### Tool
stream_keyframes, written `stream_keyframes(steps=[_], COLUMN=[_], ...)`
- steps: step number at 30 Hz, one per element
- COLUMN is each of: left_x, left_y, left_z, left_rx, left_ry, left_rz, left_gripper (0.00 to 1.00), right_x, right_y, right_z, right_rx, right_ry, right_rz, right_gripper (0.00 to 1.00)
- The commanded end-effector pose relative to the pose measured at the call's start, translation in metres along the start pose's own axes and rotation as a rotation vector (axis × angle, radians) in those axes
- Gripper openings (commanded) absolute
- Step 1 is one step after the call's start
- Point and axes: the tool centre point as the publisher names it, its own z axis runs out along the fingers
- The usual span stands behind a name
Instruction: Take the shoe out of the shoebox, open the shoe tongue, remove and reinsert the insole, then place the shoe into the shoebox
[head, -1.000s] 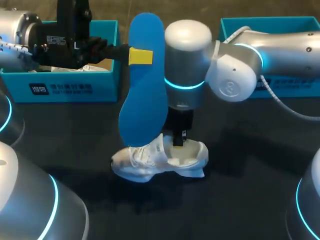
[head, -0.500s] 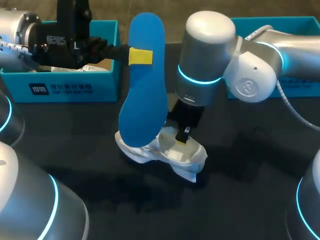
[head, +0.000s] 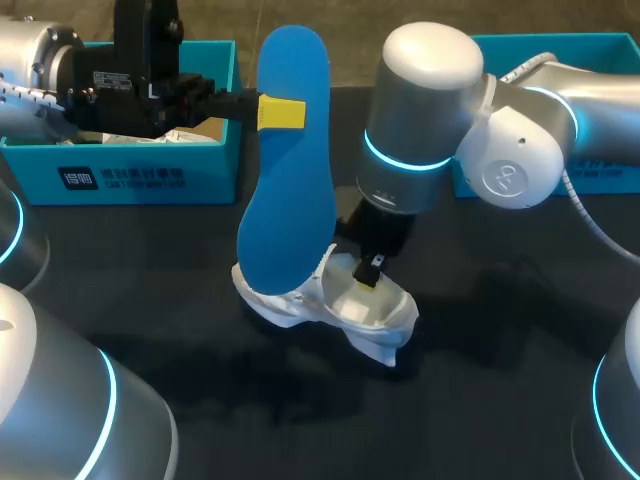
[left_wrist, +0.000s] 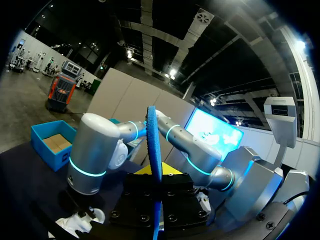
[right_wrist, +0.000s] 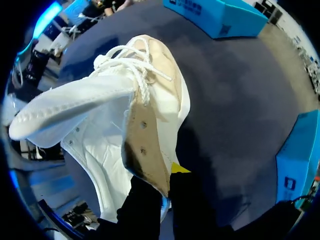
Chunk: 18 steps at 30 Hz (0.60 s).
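Insole (head: 290, 170) hung upright, pinched in the left gripper (head: 281, 112) above the white sneaker (head: 300, 305), right gripper (head: 368, 277) clamped on its collar; reinsertion looked next, needing the toe end lowered inside

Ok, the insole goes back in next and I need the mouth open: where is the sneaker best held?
Pinch the thin opening rim of the white sneaker, beside the laces, coming from above, as the right end effector does. That rim stands up with two free faces, leaving the mouth clear for the blue insole.
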Motion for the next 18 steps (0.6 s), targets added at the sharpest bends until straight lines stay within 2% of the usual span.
stream_keyframes(steps=[1,7,12,18], left_x=[0.000,0.000,0.000,0.000], left_y=[0.000,0.000,0.000,0.000], left_z=[0.001,0.001,0.001,0.001], left_rx=[-0.002,-0.002,-0.002,-0.002], left_ry=[-0.001,-0.001,-0.001,-0.001], left_rz=[-0.001,-0.001,-0.001,-0.001], left_gripper=[0.00,0.00,0.00,0.00], right_x=[0.009,0.034,0.043,0.044], right_y=[-0.024,-0.039,-0.047,-0.048], right_z=[-0.002,-0.003,-0.002,-0.002], right_rx=[-0.085,-0.146,-0.197,-0.203], right_ry=[-0.018,-0.044,-0.052,-0.058], right_rz=[0.290,0.517,0.729,0.740], right_gripper=[0.00,0.00,0.00,0.00])
